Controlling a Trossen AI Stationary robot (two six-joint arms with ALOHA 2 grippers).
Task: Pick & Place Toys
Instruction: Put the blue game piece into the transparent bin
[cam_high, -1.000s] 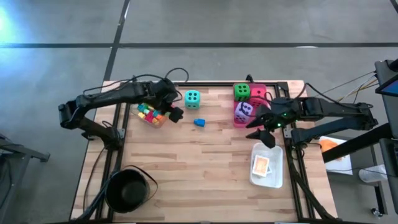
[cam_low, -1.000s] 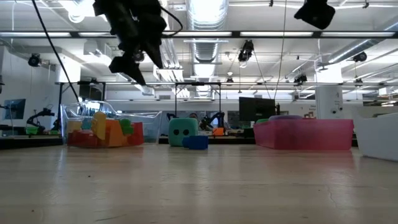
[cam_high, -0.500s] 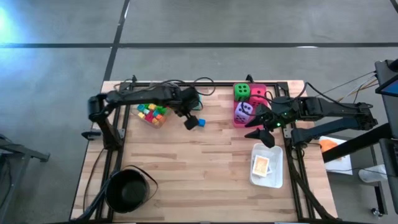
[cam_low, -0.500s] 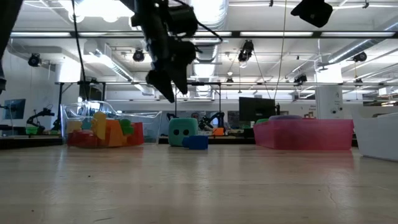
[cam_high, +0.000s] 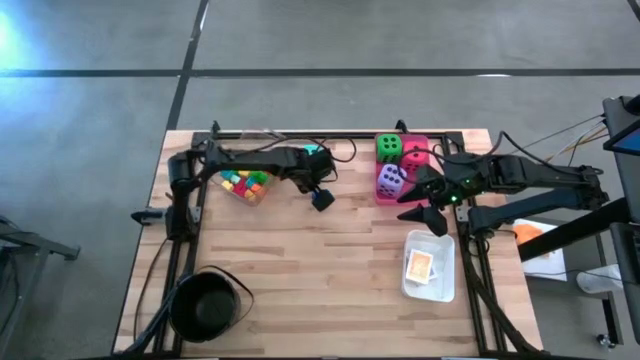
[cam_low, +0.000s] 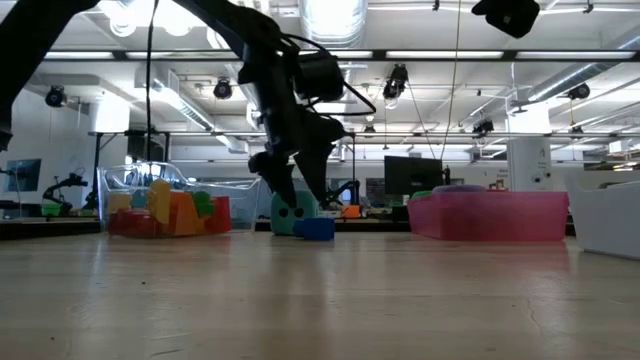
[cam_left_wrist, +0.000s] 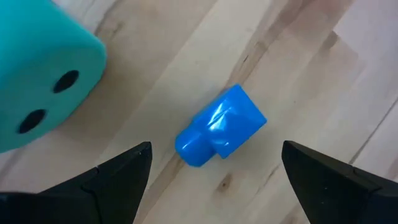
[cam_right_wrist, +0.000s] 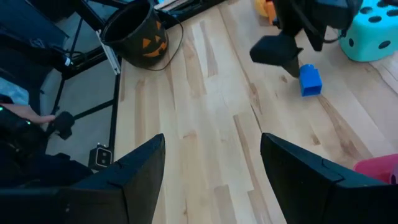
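Toys are spread over the wooden tabletop (cam_high: 320, 270), and I go from the big ones to the small one. The teal die (cam_left_wrist: 37, 68) stands just beside my target, and here I see the first risk: if I lower the left hand (cam_left_wrist: 211, 171) a little off line, one finger can push this die away or press on it. The left hand hangs above the blue block (cam_left_wrist: 221, 134), fingers wide apart, holding nothing. This block lies on its side and looks smooth, so I judge it can slip or turn out when the fingers close. The right hand (cam_high: 432, 212) waits beside the pink tray (cam_high: 415, 146) near the purple die (cam_high: 392, 178), half open and empty; it must not move into the path.
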